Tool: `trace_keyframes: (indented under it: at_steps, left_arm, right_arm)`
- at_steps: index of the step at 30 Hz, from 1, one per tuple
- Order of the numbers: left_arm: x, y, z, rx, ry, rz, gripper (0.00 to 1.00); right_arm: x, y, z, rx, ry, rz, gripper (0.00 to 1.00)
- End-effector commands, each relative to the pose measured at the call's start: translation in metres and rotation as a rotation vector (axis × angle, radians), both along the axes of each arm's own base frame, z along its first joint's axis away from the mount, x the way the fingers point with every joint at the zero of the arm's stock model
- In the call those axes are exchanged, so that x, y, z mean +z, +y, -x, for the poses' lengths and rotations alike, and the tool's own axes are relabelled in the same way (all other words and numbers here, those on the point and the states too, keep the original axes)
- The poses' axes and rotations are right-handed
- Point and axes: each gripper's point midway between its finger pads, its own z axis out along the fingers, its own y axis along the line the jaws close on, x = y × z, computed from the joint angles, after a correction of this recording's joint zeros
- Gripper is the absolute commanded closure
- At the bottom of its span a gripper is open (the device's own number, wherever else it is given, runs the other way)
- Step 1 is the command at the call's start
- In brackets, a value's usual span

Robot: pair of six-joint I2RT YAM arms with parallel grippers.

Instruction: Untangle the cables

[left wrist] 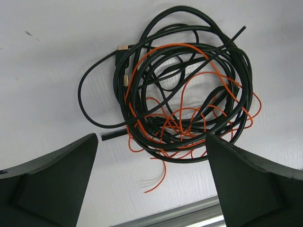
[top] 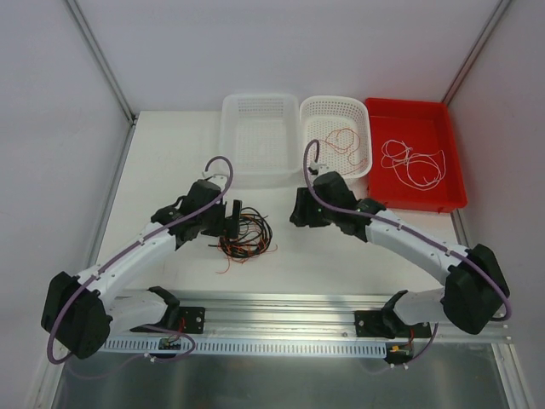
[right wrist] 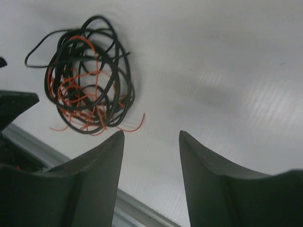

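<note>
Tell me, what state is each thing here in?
Black and orange cables, tangled in one heap.
Left gripper, open, facing the heap.
Right gripper, open, holding nothing.
Left basket, looks empty.
Middle basket, holds an orange cable.
Red tray, holds a white cable.

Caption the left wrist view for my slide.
Open left end effector hovering above a tangle of black and orange cables on the white table.

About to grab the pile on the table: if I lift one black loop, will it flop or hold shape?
Probably floppy: the black cable lies in loose, uneven loops. It would likely drag the whole tangle along, since thin orange wire threads through those loops. It looks light, so it may slide when pushed.
</note>
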Motion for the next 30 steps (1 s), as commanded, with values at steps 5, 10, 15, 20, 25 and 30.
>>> trace_keyframes:
  at_steps: [5,10,15,20,25,30]
  left_arm:
    - [-0.016,-0.005,0.006,0.007,0.148,-0.017,0.02]
    - [-0.025,-0.010,0.009,-0.003,0.197,-0.017,0.02]
    - [-0.029,-0.010,0.010,-0.003,0.215,-0.022,0.02]
    - [-0.034,-0.010,0.009,0.000,0.234,-0.035,0.02]
    - [-0.039,-0.010,0.007,0.011,0.252,-0.052,0.03]
    - [-0.049,-0.002,0.004,0.040,0.270,-0.108,0.04]
  right_arm:
    - [-0.015,0.082,0.039,0.114,-0.009,-0.215,0.56]
    - [-0.028,0.113,0.050,0.187,-0.010,-0.208,0.57]
    - [-0.050,0.127,0.052,0.199,0.012,-0.149,0.59]
    - [-0.063,0.129,0.050,0.194,0.014,-0.110,0.70]
    - [-0.054,0.121,0.050,0.190,-0.018,-0.073,0.95]
    - [-0.016,0.100,0.054,0.200,-0.089,-0.043,0.99]
